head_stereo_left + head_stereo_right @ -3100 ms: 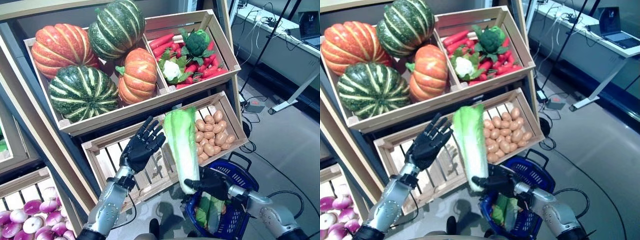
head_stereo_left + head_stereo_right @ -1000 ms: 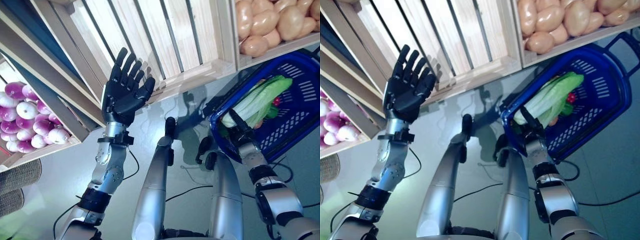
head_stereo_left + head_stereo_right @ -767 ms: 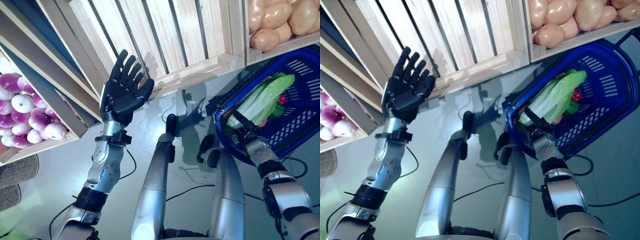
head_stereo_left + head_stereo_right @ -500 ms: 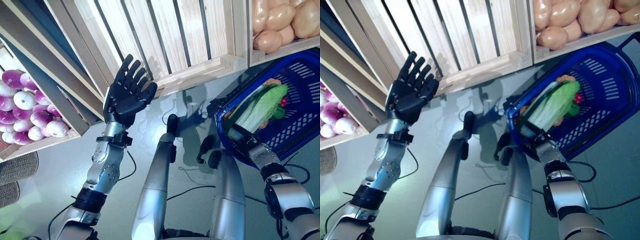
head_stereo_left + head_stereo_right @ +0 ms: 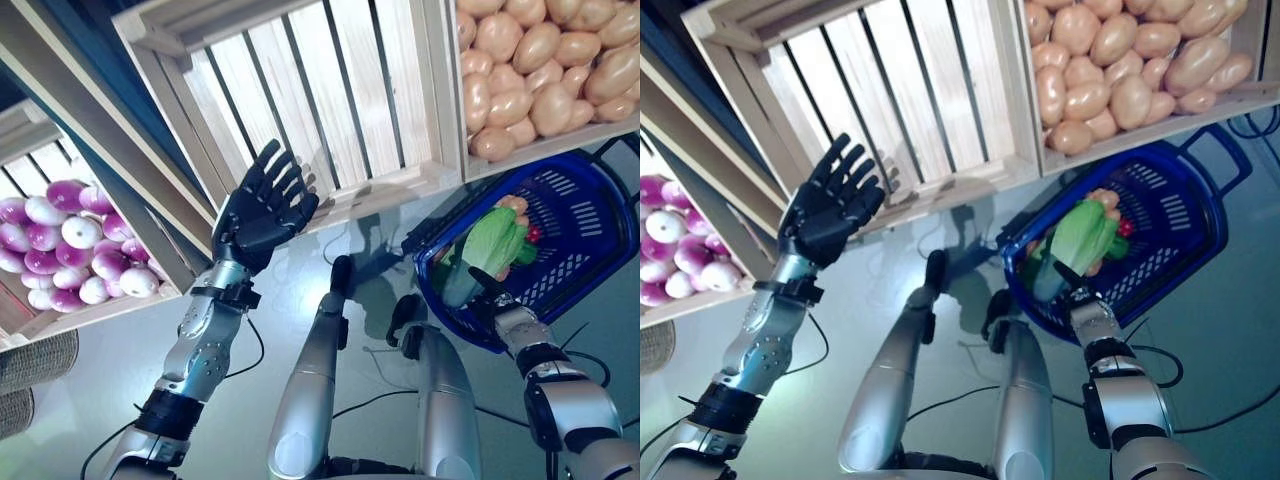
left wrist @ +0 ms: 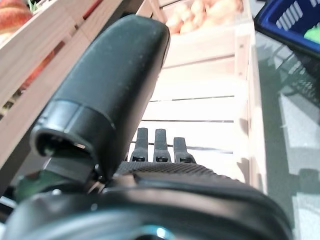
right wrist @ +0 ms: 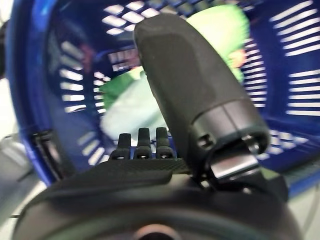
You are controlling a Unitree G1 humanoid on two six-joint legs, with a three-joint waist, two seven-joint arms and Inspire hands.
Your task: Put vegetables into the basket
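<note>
The blue plastic basket stands on the floor below the stand. A long green-and-white cabbage lies in it, with a small red vegetable and an orange one beside it. My right hand is at the basket's near rim, just behind the cabbage's white stem. In the right wrist view my right hand has straight fingers and holds nothing, and the cabbage lies past them. My left hand is open and raised, palm towards the stand, and it also shows in the left wrist view.
A slatted wooden crate of the stand is right behind my left hand. Another crate overhangs the basket's far side. A lower shelf juts out at the left. Round woven baskets stand at the left edge.
The cabbage has gone from upright in my right hand down into the basket. My right hand has let go of it and sits at the rim. The camera has tilted.
</note>
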